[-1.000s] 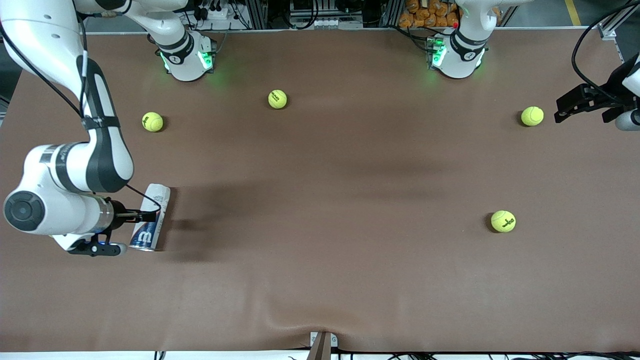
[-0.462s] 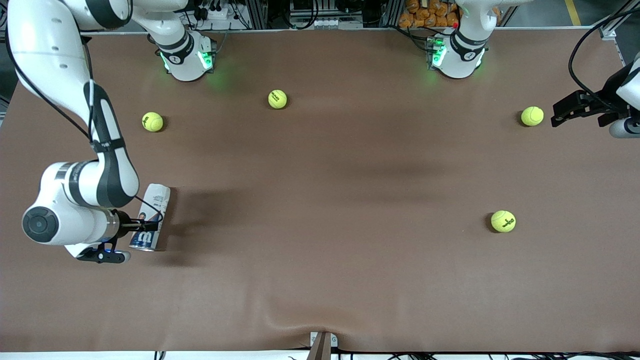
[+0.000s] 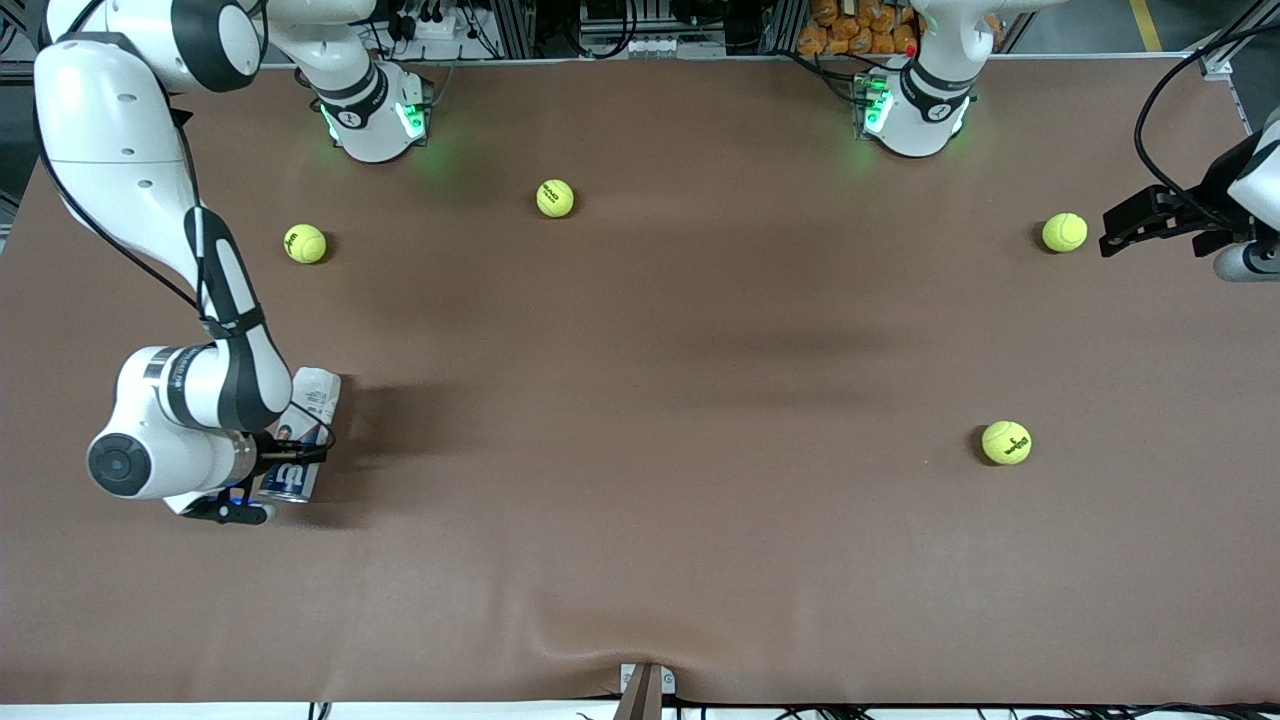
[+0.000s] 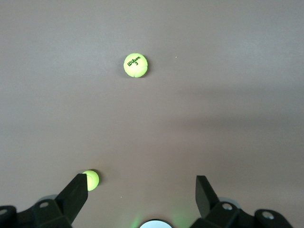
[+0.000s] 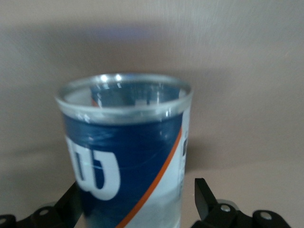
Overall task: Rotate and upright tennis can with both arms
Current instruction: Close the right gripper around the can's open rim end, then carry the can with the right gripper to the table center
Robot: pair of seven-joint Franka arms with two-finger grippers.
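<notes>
The tennis can [image 3: 318, 392] lies on its side at the right arm's end of the table, its silvery rim end nearer the front camera. In the right wrist view the can [image 5: 128, 142] shows navy and white with a big white "W" and an orange stripe. My right gripper [image 3: 297, 452] is open, its fingers [image 5: 203, 194] on either side of the can near the rim; a gap shows at one finger. My left gripper [image 3: 1108, 232] is open and empty at the left arm's end, high above the table. Its fingers [image 4: 205, 190] stand wide apart.
Four tennis balls lie on the brown table: one [image 3: 305, 243] and another [image 3: 555, 198] near the right arm's base, one [image 3: 1006, 442] nearer the front camera, one at the left arm's end. The left wrist view shows two balls [image 4: 136, 65] [image 4: 91, 179].
The right arm's wrist has swung in toward the can, bringing its fingers farther around it. The can has not moved. The left gripper has hardly moved.
</notes>
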